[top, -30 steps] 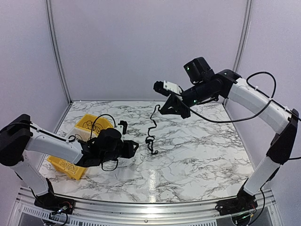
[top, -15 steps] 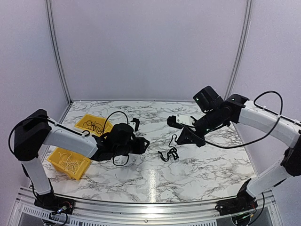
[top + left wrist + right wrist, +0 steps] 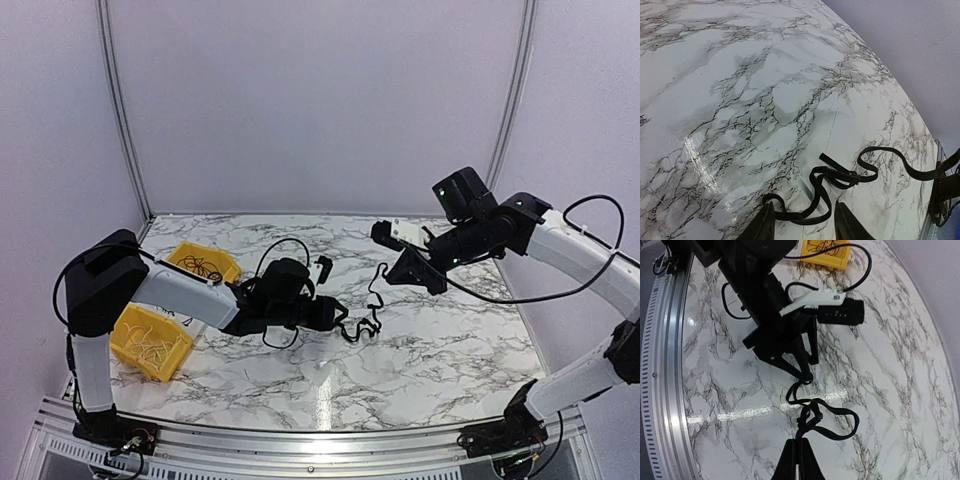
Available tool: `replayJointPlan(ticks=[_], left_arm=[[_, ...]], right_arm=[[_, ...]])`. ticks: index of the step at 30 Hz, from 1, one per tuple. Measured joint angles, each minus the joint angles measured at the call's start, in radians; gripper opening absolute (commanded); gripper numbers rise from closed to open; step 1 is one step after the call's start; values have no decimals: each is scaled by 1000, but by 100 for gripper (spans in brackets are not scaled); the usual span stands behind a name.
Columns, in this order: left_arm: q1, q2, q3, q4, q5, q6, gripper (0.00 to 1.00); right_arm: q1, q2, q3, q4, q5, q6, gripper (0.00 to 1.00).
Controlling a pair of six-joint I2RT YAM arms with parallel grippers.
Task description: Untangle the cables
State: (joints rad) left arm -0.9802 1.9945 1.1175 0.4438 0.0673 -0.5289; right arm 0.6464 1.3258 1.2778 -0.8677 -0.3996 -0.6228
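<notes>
My right pincer [image 3: 796, 447] pinches 1 strand of the black cable [image 3: 845, 176], whose loops lie between the tips of my spread left pincer [image 3: 805, 214], so pulling before the left closes could drag or tighten the tangle.

The cables [image 3: 358, 327] lie in a small dark tangle in the middle of the marble surface [image 3: 440, 350]. One strand rises to the right end effector [image 3: 386, 272], held above it. The left end effector [image 3: 338, 317] reaches in low, touching the tangle's left side. A yellow bin [image 3: 224, 262] and a second yellow bin [image 3: 170, 358] sit at far left.
</notes>
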Motion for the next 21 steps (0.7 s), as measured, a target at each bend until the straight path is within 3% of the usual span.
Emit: replayJointPlan(ticks=[10,21], left_arm=[[-9,-8,-26,9,-8,11,37],[-101,-228,-219,108,-177,161,46]], right_arm=[[-1,66,119,35,-38,15,0],[13,121,173,36,-63,24,0]])
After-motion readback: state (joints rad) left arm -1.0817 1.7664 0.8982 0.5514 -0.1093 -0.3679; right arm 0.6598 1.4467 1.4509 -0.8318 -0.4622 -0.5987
